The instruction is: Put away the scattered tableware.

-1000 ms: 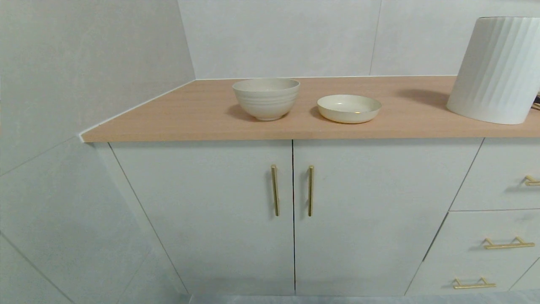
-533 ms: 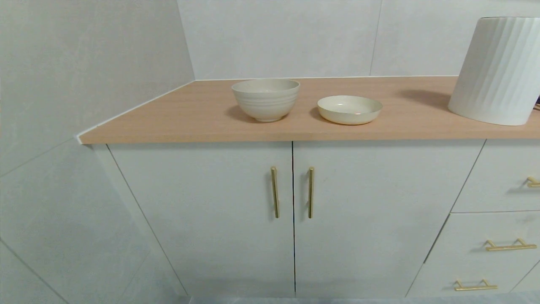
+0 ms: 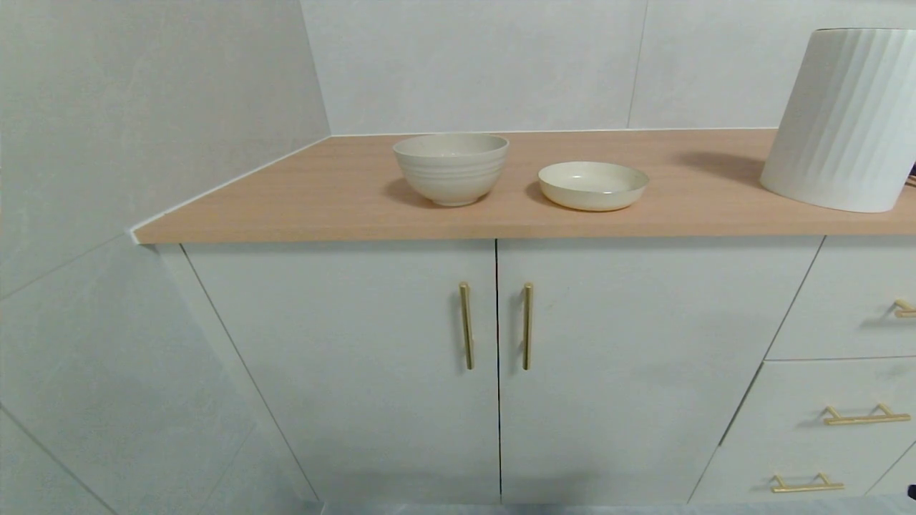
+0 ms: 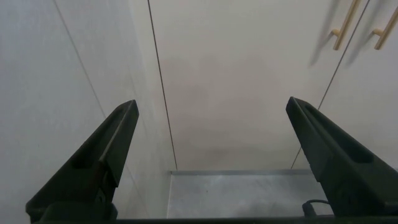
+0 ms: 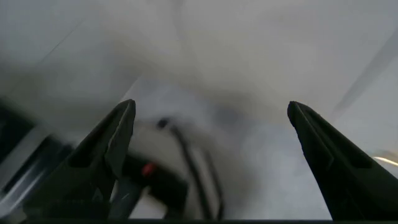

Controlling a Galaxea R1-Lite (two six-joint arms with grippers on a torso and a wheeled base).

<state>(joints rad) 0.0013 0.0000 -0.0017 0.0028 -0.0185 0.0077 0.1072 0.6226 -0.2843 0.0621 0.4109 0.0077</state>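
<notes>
A deep cream bowl [image 3: 451, 168] with a ribbed side stands on the wooden countertop [image 3: 322, 200]. To its right, a little apart, lies a shallow cream dish [image 3: 592, 184]. Below them are two white cupboard doors with gold handles [image 3: 466, 325], both closed. My left gripper [image 4: 211, 118] hangs low before the left cupboard door [image 4: 249, 87], fingers wide apart and nothing between them. My right gripper [image 5: 211, 115] is also open and empty, pointing mostly level, tilted a little down.
A tall white ribbed container [image 3: 844, 118] stands at the right end of the counter. Drawers with gold handles [image 3: 862, 413] are at the lower right. A tiled wall [image 3: 107, 179] closes in the left side.
The head view shifted slightly, so the counter sits a few pixels lower in the picture. The bowl and the dish have not moved on the counter.
</notes>
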